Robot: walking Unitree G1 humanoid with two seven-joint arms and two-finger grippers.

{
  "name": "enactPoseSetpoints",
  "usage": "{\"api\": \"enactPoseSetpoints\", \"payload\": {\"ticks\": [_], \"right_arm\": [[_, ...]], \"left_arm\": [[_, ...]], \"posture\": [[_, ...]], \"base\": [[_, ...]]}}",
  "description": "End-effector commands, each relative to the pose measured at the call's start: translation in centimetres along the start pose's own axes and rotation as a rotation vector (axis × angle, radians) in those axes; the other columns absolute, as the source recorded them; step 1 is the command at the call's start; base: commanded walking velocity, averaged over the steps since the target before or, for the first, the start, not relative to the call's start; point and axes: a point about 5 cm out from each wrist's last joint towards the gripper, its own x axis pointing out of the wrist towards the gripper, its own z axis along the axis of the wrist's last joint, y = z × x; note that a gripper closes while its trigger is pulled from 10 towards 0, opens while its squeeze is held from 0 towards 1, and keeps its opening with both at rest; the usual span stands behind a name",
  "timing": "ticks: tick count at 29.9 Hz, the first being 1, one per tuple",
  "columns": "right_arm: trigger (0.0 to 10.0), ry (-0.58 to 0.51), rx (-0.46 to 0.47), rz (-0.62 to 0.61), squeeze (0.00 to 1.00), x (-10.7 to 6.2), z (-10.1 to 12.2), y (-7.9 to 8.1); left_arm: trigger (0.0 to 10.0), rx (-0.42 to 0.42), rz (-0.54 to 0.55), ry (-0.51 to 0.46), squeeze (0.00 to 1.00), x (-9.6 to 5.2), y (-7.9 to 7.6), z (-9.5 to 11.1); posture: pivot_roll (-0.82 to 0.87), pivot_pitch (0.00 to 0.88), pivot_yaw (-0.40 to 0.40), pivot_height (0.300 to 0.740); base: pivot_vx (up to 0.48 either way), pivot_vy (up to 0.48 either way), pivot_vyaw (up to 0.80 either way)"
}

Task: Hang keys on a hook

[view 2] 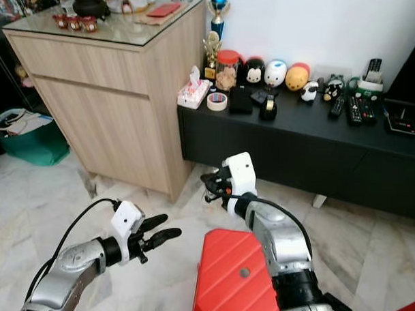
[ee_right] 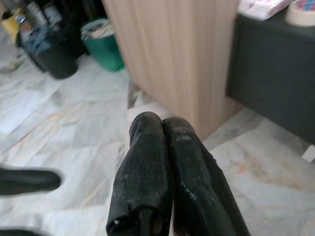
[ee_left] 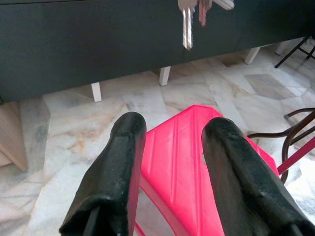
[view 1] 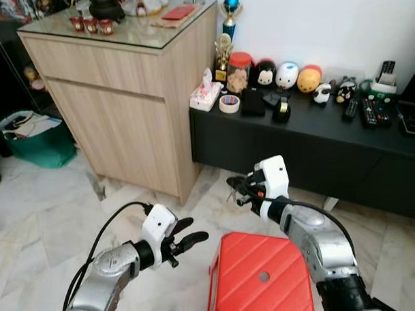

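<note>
The red stool (view 1: pixel 261 280) stands on the marble floor (view 1: pixel 42 211) nearest the robot and serves as the landmark. Just left of the stool, the left gripper (view 1: pixel 187 238) hovers well above the floor with its two black fingers (ee_left: pixel 110 172) spread apart and nothing between them.

Above the stool's far edge, the right gripper (view 1: pixel 235 189) is raised on its bent silver arm, fingers (ee_right: pixel 147 182) pressed together side by side. The keys (ee_left: pixel 189 19) dangle below this gripper: in the left wrist view several silver blades hang against the dark front of the console, their tips above the floor beyond the stool. How the fingers grip the ring itself cannot be told, yet the bunch hangs from the closed fingertips.

Beyond the stool, to its far right, runs the low black console (view 1: pixel 296 145) on short white feet. Its top carries a tissue pack (view 1: pixel 205 95), a tape roll (view 1: pixel 229 103), a red-lidded jar (view 1: pixel 239 71), round figurines (view 1: pixel 287 75) and remote controls (view 1: pixel 372 112).

Beyond the stool, to its far left, rises a tall wooden cabinet (view 1: pixel 120 105), touching the console's end; a trophy (view 1: pixel 230 9) stands at the junction. A green bag (view 1: pixel 34 139) rests on the floor left of the cabinet.
</note>
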Motion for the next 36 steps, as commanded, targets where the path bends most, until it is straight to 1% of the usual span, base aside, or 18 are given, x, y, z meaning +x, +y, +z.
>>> {"api": "enactPoseSetpoints", "payload": {"ticks": [1,3,4,6,8,10,12,15,18,22,24,27,30,32,36], "right_arm": [[10.0,0.008,-0.031,0.027,0.00,-0.1,0.7,1.0],[10.0,0.046,-0.078,0.012,0.00,-0.4,1.1,1.5],[10.0,0.046,-0.078,0.012,0.00,-0.4,1.1,1.5],[10.0,0.046,-0.105,0.008,0.00,-0.6,2.0,1.8],[10.0,0.042,-0.107,0.011,0.00,-0.6,2.3,1.9],[10.0,0.048,-0.108,0.026,0.00,-0.8,2.6,2.5],[10.0,0.049,-0.122,0.027,0.00,-0.9,2.9,2.9],[10.0,0.048,-0.138,0.018,0.00,-1.0,3.2,3.3],[10.0,0.046,-0.138,0.014,0.00,-0.9,3.4,3.6],[10.0,0.053,-0.138,-0.031,0.00,-0.9,3.6,3.9],[10.0,0.055,-0.139,-0.033,0.00,-0.9,3.6,4.0],[10.0,0.071,-0.167,-0.060,0.00,-0.9,3.7,4.2],[10.0,0.066,-0.157,-0.091,0.00,-0.9,3.9,4.4],[10.0,0.060,-0.145,-0.101,0.00,-0.8,4.2,4.9],[10.0,0.056,-0.137,-0.110,0.00,-0.7,4.3,5.2]], "left_arm": [[10.0,0.022,-0.012,0.009,0.00,0.2,0.0,0.4],[10.0,0.037,-0.014,0.017,0.00,0.3,0.0,0.5],[10.0,0.037,-0.014,0.017,0.00,0.3,0.0,0.5],[10.0,0.077,0.006,0.013,0.00,0.7,0.4,0.8],[10.0,0.086,0.008,0.010,0.00,0.8,0.5,1.0],[10.0,0.093,0.003,0.004,0.00,1.0,0.6,1.3],[10.0,0.123,0.005,-0.004,0.00,1.3,0.7,1.7],[10.0,0.142,0.009,-0.013,0.00,1.5,0.8,2.1],[10.0,0.152,0.006,-0.019,0.00,1.6,0.7,2.4],[10.0,0.166,-0.015,-0.019,0.00,1.8,0.5,2.6],[10.0,0.170,-0.023,-0.021,0.00,1.8,0.4,2.7],[10.0,0.181,-0.054,-0.016,0.00,1.8,0.0,2.9],[10.0,0.191,-0.059,-0.019,0.00,1.9,-0.1,3.1],[10.0,0.207,-0.054,-0.028,0.00,2.0,0.0,3.4],[10.0,0.207,-0.051,-0.045,0.00,2.2,-0.1,3.8]], "posture": [[-0.02,0.000,0.004,0.716],[-0.02,0.000,0.004,0.716],[-0.02,0.000,0.004,0.716],[-0.02,0.000,0.002,0.716],[-0.03,0.000,0.003,0.716],[-0.03,0.000,0.003,0.716],[-0.03,0.002,0.002,0.716],[-0.03,0.002,0.003,0.716],[-0.03,0.000,0.001,0.716],[-0.03,0.001,-0.003,0.716],[-0.03,0.001,-0.004,0.716],[-0.02,0.002,-0.006,0.716],[-0.02,0.000,-0.007,0.716],[-0.02,0.002,-0.010,0.716],[-0.02,0.001,-0.012,0.716]], "base": [[0.000,0.000,0.00],[0.000,0.000,0.00],[0.000,0.000,0.00],[0.000,0.000,0.00],[0.000,0.000,0.00],[0.000,0.000,0.00],[0.000,0.000,0.00],[0.000,0.000,0.00],[0.000,0.000,0.00],[0.000,0.000,0.00],[0.000,0.000,0.00],[0.000,0.000,0.00],[0.000,0.000,0.00],[0.000,0.000,0.00],[0.000,0.000,0.00]]}}
